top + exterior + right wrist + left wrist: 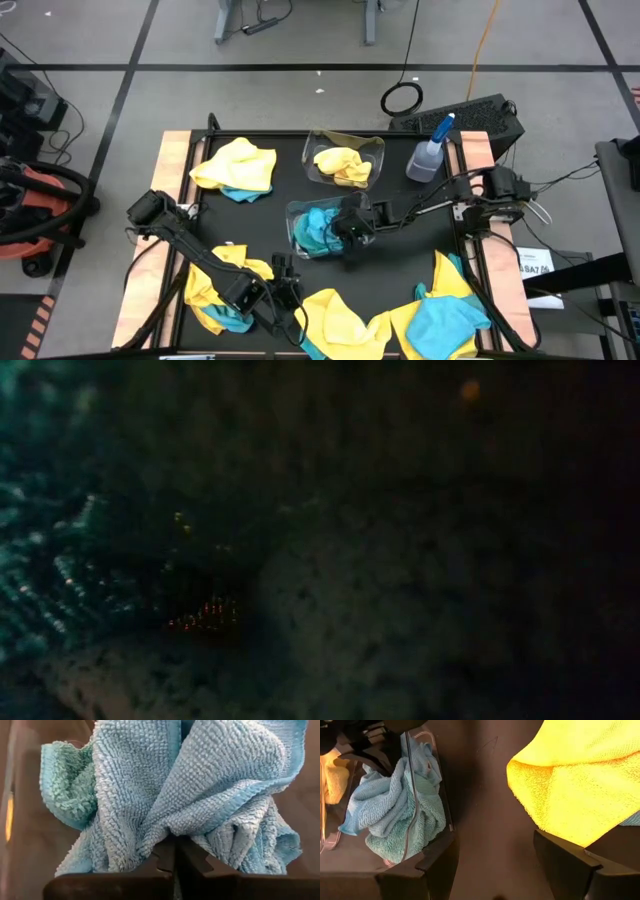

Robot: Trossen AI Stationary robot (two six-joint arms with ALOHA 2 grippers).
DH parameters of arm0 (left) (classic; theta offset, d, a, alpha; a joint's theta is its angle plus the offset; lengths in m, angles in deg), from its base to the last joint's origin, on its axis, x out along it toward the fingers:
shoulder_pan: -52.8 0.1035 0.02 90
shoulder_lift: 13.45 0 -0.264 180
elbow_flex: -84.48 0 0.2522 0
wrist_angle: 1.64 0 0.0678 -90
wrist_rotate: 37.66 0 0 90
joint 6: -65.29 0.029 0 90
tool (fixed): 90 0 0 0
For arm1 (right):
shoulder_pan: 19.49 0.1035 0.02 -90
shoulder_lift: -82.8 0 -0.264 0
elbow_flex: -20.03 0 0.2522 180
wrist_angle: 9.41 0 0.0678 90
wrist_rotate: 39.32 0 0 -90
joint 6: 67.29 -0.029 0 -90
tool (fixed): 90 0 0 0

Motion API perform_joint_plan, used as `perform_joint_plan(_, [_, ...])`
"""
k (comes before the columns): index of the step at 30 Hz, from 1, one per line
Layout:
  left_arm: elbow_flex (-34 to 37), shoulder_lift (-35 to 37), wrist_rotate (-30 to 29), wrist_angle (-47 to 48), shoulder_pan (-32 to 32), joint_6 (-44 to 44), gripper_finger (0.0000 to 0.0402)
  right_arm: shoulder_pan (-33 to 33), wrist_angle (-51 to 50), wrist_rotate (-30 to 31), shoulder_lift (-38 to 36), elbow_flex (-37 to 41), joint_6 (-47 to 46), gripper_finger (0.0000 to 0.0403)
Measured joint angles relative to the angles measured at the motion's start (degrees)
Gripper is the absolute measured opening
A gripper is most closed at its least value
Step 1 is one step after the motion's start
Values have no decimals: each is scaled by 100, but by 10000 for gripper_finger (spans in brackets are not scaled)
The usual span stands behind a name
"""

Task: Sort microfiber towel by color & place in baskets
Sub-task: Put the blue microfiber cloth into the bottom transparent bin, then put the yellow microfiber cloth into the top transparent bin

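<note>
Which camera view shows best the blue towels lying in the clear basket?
The left wrist view: the blue towels show large behind the basket's clear wall, only partly hidden by the right gripper. The right wrist view shows only close-up cloth above the shut right gripper. The high view shows them small and partly hidden by that gripper; the low view shows nothing clear.
</note>
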Motion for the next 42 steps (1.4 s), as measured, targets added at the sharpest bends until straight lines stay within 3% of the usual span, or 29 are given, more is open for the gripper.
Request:
perform_joint_plan(13, [0,0,0,7,0,1,261,14,-211,0,-1067,24,-29,38])
perform_joint_plan(26, [0,0,90,-128,-4,91,261,409,-525,2,-2468,24,124,132])
perform_joint_plan(34, [0,-98,851,-1660,-11,1089,261,862,-644,-294,-2961,24,125,180])
perform_joint_plan(42, [0,-517,1341,-3149,185,1934,261,1542,-838,-611,-3029,24,-46,196])
